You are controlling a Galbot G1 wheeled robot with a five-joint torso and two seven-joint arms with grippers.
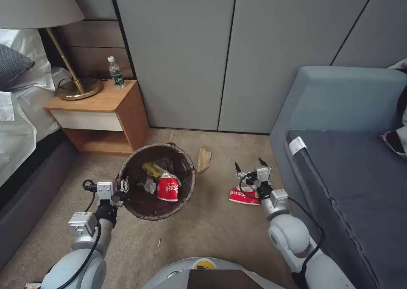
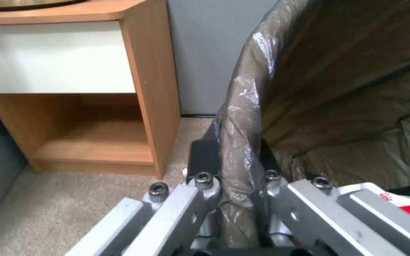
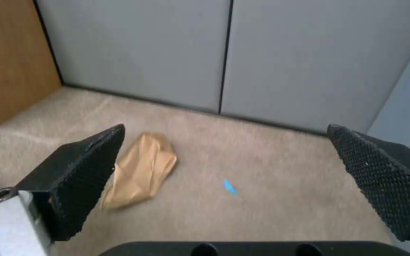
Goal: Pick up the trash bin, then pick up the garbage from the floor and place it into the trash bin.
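- Crinkled brown bag plastic sits pinched between the left gripper's (image 2: 236, 167) fingers: the jaws are clamped on the rim of the trash bin (image 1: 157, 181), one finger outside the wall, one inside.
- In the head view the left gripper (image 1: 120, 192) is at the bin's left rim, lower left of centre of the frame.
- Bin is held above the beige carpet (image 1: 212, 225), just below the wooden nightstand (image 1: 101, 115). Inside it: a red-and-white packet (image 1: 168, 187), a yellow wrapper (image 1: 151, 169) and a white tissue wad (image 1: 149, 185).
- Right gripper (image 1: 251, 167), right of centre in the head view: jaws spread wide, nothing between them. Textured black pads (image 3: 84, 177) flank bare carpet in the right wrist view.
- A second red-and-white packet (image 1: 244, 196) lies on the floor directly under the right wrist.
- Tan paper bag (image 1: 203, 159) lies on the carpet between bin and right gripper, near the grey wall panels (image 1: 229, 55); also seen beside the right gripper's pad (image 3: 139, 170).
- Small blue scrap (image 3: 230, 186) on the carpet between the open pads.
- Grey sofa (image 1: 347, 161) fills the right side of the frame.
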